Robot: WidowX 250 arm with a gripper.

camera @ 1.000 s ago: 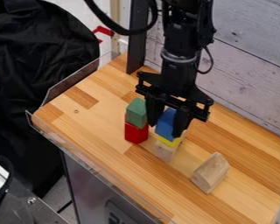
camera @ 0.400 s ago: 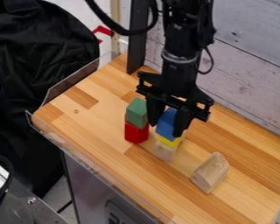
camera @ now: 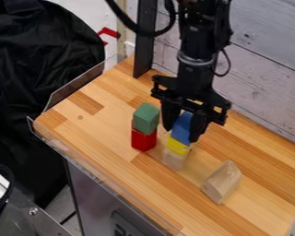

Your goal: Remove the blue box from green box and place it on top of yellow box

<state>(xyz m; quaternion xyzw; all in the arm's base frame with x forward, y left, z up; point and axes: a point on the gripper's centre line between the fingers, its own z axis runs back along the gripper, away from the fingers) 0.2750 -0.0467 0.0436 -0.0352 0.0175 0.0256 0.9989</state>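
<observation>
The fingers (camera: 169, 117) look to be pinching the blue block (camera: 182, 128), over the upper right of the yellow block (camera: 176, 145); whether the two touch, I can't tell. The yellow one stands on a pale block (camera: 174, 159), mid-desk (camera: 103, 126). Toward the desk's left edge, the green block (camera: 146, 118) sits on the red block (camera: 144, 140). Let go off-centre, the blue block could tip toward the wall-side edge; a sideways nudge could topple the narrow stack
</observation>
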